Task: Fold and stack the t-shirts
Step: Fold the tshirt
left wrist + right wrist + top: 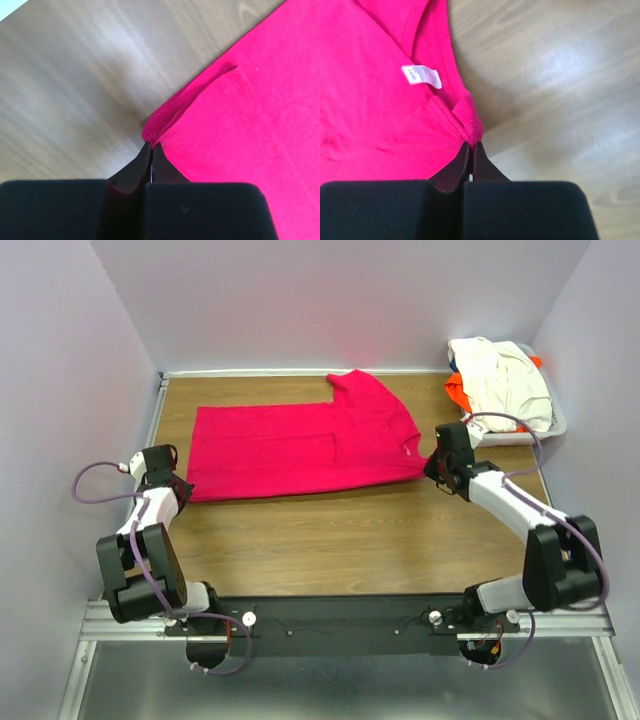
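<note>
Crimson-pink t-shirt (300,445) lies flat mid tabletop (340,540). Left pincer (151,145) is clamped on its hem corner, right pincer (471,144) on the shoulder edge nr the collar. Risk: both bites are thin, so uneven pull btwn arms could slip a corner out and skew the fold.

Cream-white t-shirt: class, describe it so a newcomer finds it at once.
Go to the far right corner of the wooden table, where a basket sits. The cream-white t-shirt lies crumpled on top. It is pale, unlike the orange shirt under it.
</note>
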Controlling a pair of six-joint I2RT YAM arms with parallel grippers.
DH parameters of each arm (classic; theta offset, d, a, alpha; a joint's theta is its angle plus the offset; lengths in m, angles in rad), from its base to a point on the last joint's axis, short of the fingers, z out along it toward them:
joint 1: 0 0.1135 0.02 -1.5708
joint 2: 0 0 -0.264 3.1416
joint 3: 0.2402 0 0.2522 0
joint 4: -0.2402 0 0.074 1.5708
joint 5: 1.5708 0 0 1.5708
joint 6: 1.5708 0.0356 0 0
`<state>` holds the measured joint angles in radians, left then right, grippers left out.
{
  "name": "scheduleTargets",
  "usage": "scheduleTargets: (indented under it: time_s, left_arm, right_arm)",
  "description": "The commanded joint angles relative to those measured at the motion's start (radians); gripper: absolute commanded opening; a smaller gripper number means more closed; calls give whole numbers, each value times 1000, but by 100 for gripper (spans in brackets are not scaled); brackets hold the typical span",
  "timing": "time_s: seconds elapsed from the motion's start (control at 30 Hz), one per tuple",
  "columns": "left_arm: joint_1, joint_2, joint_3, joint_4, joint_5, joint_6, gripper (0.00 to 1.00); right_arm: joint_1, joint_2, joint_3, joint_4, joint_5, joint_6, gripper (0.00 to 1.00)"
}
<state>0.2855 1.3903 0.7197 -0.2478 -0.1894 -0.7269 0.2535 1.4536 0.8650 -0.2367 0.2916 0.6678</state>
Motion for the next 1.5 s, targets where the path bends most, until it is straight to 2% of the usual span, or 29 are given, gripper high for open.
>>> scheduleTargets:
  time_s: [0.0, 0.13, 0.43, 0.47, 0.53, 0.57, 0.63, 0.67, 0.7, 0.73, 0.83, 0.97, 1.07, 1.17, 1.23, 1.3, 1.33, 1.47]
  left_arm:
    - [29, -72, -54, -38, -28, 30, 0]
    - [37, -149, -77, -59, -10, 21, 0]
    - [38, -243, -66, -131, 22, -16, 0]
    - [37, -247, -57, -137, 18, -17, 0]
    - [38, -246, -54, -151, 19, -23, 16]
    - [41, -241, -52, -151, 25, -23, 35]
    - [55, -241, -51, -159, 34, -23, 53]
    - [70, -240, -43, -160, 39, -16, 64]
    - [78, -241, -37, -160, 44, -8, 67]
    - [90, -244, -29, -165, 47, -3, 71]
    - [129, -252, 15, -171, 61, 33, 73]
    - [127, -260, 102, -111, 122, 81, 72]
    - [75, -220, 158, -61, 142, 73, 72]
    - [-38, -124, 239, -38, 49, 63, 72]
    - [-95, -62, 317, -36, -65, 63, 72]
    - [-155, 79, 409, -34, -116, 92, 70]
    - [-155, 79, 444, -39, -128, 92, 70]
    - [-212, 273, 642, -53, -214, 165, 65]
  right_arm:
    - [-10, -134, -95, -90, -23, 41, 1]
    - [-10, -298, -152, -173, -43, 64, 0]
    - [-10, -483, -219, -288, -131, 110, 1]
    - [-8, -492, -222, -294, -141, 115, 6]
    - [-10, -515, -221, -312, -147, 119, 14]
    - [-10, -521, -218, -317, -158, 119, 29]
    - [-8, -545, -212, -328, -166, 115, 47]
    - [-8, -550, -207, -331, -173, 110, 62]
    - [-8, -558, -192, -337, -172, 102, 67]
    - [-8, -564, -181, -346, -170, 98, 76]
    - [-10, -553, -136, -349, -164, 72, 80]
    - [-8, -438, -41, -291, -176, 23, 81]
    - [-8, -277, 69, -195, -216, -28, 80]
    - [-8, -49, 256, -151, -186, -101, 80]
    - [-10, 120, 365, -127, -143, -186, 79]
    - [-11, 274, 525, -122, -94, -256, 78]
    - [-14, 322, 573, -121, -88, -276, 78]
    - [-37, 532, 814, -113, -117, -359, 72]
